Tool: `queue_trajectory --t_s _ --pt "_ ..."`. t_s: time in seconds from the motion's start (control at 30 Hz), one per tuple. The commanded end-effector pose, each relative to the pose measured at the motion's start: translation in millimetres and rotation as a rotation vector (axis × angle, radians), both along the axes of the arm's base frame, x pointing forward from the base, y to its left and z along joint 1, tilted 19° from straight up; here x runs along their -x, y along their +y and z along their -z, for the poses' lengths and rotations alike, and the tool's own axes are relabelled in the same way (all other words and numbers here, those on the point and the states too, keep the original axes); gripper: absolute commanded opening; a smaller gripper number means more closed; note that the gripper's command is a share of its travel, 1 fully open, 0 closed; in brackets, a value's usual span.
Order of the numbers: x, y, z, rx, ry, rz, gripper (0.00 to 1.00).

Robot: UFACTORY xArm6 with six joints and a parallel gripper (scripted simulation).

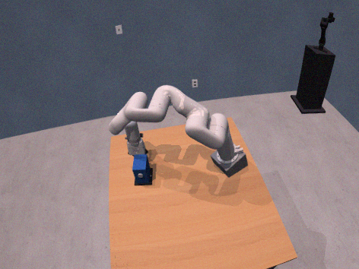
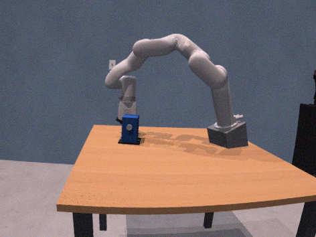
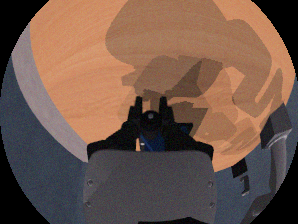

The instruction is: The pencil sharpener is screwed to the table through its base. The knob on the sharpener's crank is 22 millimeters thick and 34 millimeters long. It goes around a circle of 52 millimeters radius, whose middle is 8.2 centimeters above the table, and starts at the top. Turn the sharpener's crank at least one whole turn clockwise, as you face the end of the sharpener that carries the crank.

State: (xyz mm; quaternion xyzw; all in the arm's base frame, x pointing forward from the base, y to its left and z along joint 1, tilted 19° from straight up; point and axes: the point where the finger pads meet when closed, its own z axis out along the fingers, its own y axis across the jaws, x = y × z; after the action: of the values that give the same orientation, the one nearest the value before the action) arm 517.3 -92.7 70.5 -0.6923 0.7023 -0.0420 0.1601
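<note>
- The pencil sharpener (image 1: 142,169) is a blue box on a dark base plate, standing on the orange tabletop (image 1: 190,228) near its far left part, well apart from the arm's grey base block (image 1: 229,161).
- In the exterior view the sharpener (image 2: 130,132) shows a blue face with a small grey round fitting in its middle; its dark base (image 2: 129,142) lies flat on the tabletop (image 2: 187,181).
- The white arm (image 2: 181,50) rises from its base block (image 2: 228,134), arches over the tabletop and comes down with its last link about upright just behind the sharpener.
- The tool (image 3: 149,111) is closed on something and held from shutting fully. In the wrist view two dark fingers point away from the camera with a dark rounded piece between their tips, which I take for the crank's knob (image 3: 149,116); blue parts of the sharpener show right below it.
- From the top and exterior views the tool (image 1: 136,149) is largely hidden behind the blue body, so the crank itself and where the knob stands on its circle cannot be made out.
- The arm casts a broad jointed shadow (image 1: 190,171) on the tabletop between the sharpener and the base block.
- A black pedestal (image 1: 314,79) with a dark figure on top stands on the grey floor, far from the tabletop.
</note>
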Motion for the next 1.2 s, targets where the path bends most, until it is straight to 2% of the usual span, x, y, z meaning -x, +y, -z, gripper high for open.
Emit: queue_trajectory --t_s 0.0,0.53,1.17 --pt "6.5 0.7 6.0 0.001 -0.006 0.0 0.0" --pt "19.1 1.8 13.3 0.001 -0.006 0.0 0.0" --pt "20.5 1.9 13.9 0.001 -0.006 0.0 0.0"
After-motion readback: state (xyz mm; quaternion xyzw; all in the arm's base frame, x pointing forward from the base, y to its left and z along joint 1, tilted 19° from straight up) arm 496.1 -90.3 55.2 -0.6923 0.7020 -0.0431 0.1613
